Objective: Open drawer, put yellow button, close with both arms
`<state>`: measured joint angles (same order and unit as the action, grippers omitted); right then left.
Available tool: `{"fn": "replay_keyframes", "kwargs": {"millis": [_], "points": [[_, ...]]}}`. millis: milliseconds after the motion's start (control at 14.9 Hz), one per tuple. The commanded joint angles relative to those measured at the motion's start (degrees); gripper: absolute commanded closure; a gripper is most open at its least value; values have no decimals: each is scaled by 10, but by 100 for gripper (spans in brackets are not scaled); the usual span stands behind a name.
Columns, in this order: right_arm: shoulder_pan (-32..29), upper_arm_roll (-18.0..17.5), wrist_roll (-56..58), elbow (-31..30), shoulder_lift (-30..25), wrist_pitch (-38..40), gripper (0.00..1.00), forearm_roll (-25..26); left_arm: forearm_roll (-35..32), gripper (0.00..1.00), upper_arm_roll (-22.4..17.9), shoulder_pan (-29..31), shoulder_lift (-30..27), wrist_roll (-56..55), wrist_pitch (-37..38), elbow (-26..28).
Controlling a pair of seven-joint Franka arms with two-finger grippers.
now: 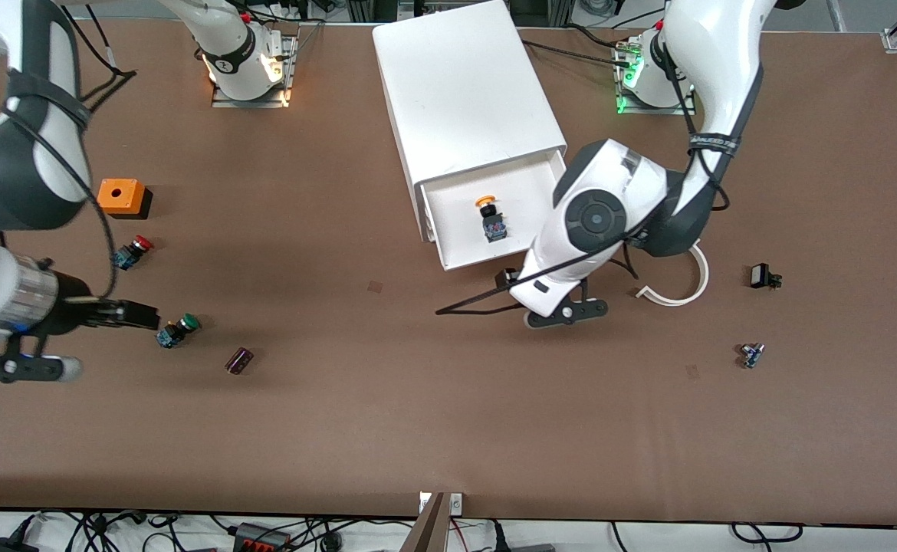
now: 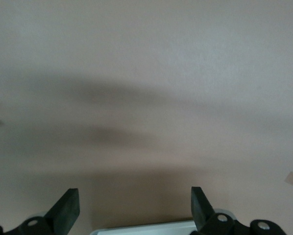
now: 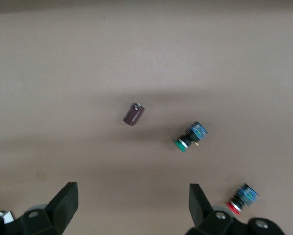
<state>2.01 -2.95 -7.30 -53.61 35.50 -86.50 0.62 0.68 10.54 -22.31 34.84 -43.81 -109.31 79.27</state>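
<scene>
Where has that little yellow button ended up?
In the front view, the yellow button lies inside the open top drawer of the white cabinet.

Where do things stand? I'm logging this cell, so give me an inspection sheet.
Surface: brown table, bare in the middle.
Job's things: drawer open; yellow button in it.
Clutter: red button, green button, orange box, dark capacitor, white curved strip.
End effectors: left end effector open at the drawer front; right end effector open, moves near the buttons.
Cables: along the table edges.
Surroundings: cables and equipment beyond the table.
</scene>
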Motion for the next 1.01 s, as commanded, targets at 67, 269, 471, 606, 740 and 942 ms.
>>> {"fn": "replay_keyframes", "kwargs": {"millis": [67,269,471,606,740,942], "points": [[-35,-10,20,-11,-41,46,0,9,8,0,30,-1,-13,-29,-4,31],[-50,-9,68,-102,-119,32,0,10,45,0,48,0,-30,-29,-2,67],[-55,-7,74,-205,-201,-3,0,15,74,0,51,-1,-65,-28,-2,116],[-56,-7,72,-242,-229,-4,0,19,74,0,69,1,-74,-29,-2,135],[-56,-7,74,-277,-253,-13,0,20,74,0,72,0,-84,-31,-2,152],[-55,-7,74,-342,-295,-39,0,20,78,0,87,1,-93,-31,0,168]]}}
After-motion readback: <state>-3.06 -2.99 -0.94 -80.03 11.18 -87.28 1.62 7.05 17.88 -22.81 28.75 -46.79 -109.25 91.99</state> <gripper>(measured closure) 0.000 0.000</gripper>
